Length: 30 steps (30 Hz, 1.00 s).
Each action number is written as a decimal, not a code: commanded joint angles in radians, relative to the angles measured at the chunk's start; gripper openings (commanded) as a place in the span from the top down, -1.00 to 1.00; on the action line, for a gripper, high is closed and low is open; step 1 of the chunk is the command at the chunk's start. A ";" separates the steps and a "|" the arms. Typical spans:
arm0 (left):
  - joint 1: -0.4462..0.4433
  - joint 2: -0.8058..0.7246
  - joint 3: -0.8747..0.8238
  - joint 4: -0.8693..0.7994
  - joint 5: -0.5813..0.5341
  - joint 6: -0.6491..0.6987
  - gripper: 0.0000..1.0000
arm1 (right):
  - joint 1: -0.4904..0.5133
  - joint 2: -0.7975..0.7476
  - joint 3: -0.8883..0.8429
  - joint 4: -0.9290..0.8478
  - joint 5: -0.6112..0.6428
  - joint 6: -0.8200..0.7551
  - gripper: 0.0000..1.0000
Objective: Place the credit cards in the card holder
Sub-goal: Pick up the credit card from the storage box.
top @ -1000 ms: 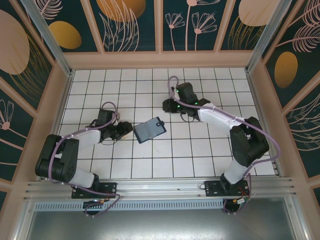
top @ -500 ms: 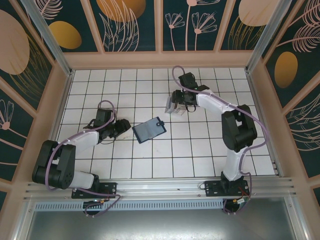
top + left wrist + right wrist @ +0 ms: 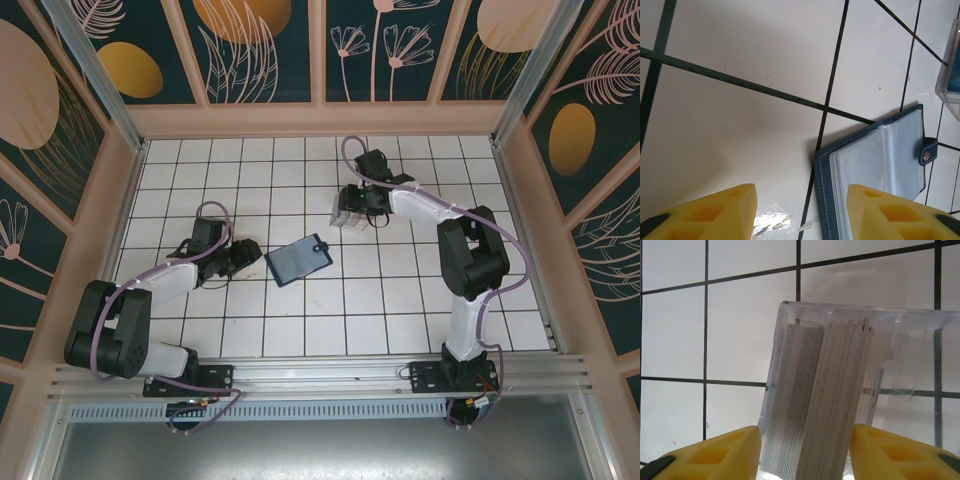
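Cards: a stack of thin grey and white credit cards [image 3: 820, 405] stands on edge, packed tight inside a clear plastic box [image 3: 910, 345]. The box sits on the far half of the white tiled table [image 3: 400, 300], about midway between its left and right edges.
Card holder: the dark navy-blue folding card holder [image 3: 298, 260] lies open and flat near the middle of the table, slightly toward the left edge and close to the box. Its glossy see-through pockets [image 3: 885, 165] face up and its snap tab [image 3: 928, 152] sticks out from one side. No card can be seen in the pockets.
Right gripper: the right gripper [image 3: 805, 455] is down at the box, with a yellow finger close on each side of the stack. I cannot tell whether they press or merely flank it.
Left gripper: the left gripper [image 3: 802, 215] hovers low at the card holder's side nearest the table's left edge. Its jaws are apart with mostly bare tile between them, and it holds nothing.
Handling, cards: probably light, stiff and slick, so they may slide off one another and be hard to peel singly from a tight pack. They look best pinched across the flat faces at the exposed top edge.
Handling, holder: likely light and floppy. It would probably skid or fold when a card is pushed in, so pinning a cover edge down looks wise.
Handling, pockets: thin soft film with tight mouths, so a card likely needs to enter edge-on and square.
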 commanded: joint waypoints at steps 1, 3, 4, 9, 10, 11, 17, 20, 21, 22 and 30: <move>0.009 0.010 0.009 -0.010 0.004 0.027 -0.03 | 0.013 -0.058 -0.044 0.087 -0.065 -0.015 0.08; 0.008 0.012 0.001 0.011 0.012 0.012 -0.03 | 0.015 -0.074 -0.047 0.096 -0.084 -0.018 0.08; 0.008 0.016 0.000 0.021 0.022 0.006 -0.03 | 0.014 -0.079 -0.051 0.099 -0.087 -0.012 0.08; 0.008 0.021 -0.004 0.026 0.025 0.000 -0.03 | 0.006 -0.104 -0.102 0.171 -0.153 0.030 0.13; 0.008 0.018 -0.007 0.031 0.030 -0.004 -0.03 | 0.007 -0.112 -0.106 0.172 -0.152 0.037 0.14; 0.008 0.018 -0.006 0.031 0.034 -0.003 -0.03 | 0.008 -0.125 -0.120 0.187 -0.152 0.044 0.14; 0.009 0.017 -0.012 0.032 0.030 -0.001 -0.03 | 0.000 -0.134 -0.145 0.215 -0.179 0.056 0.17; 0.008 0.026 -0.009 0.031 0.031 0.004 -0.03 | -0.001 -0.129 -0.168 0.240 -0.180 0.068 0.25; 0.007 0.026 -0.010 0.030 0.030 0.005 -0.03 | -0.002 -0.125 -0.164 0.236 -0.185 0.070 0.31; 0.007 0.025 -0.013 0.032 0.032 0.001 -0.03 | -0.001 -0.123 -0.156 0.226 -0.190 0.067 0.43; 0.008 0.012 -0.018 0.031 0.035 0.003 -0.03 | -0.002 -0.181 -0.198 0.223 -0.148 0.067 0.92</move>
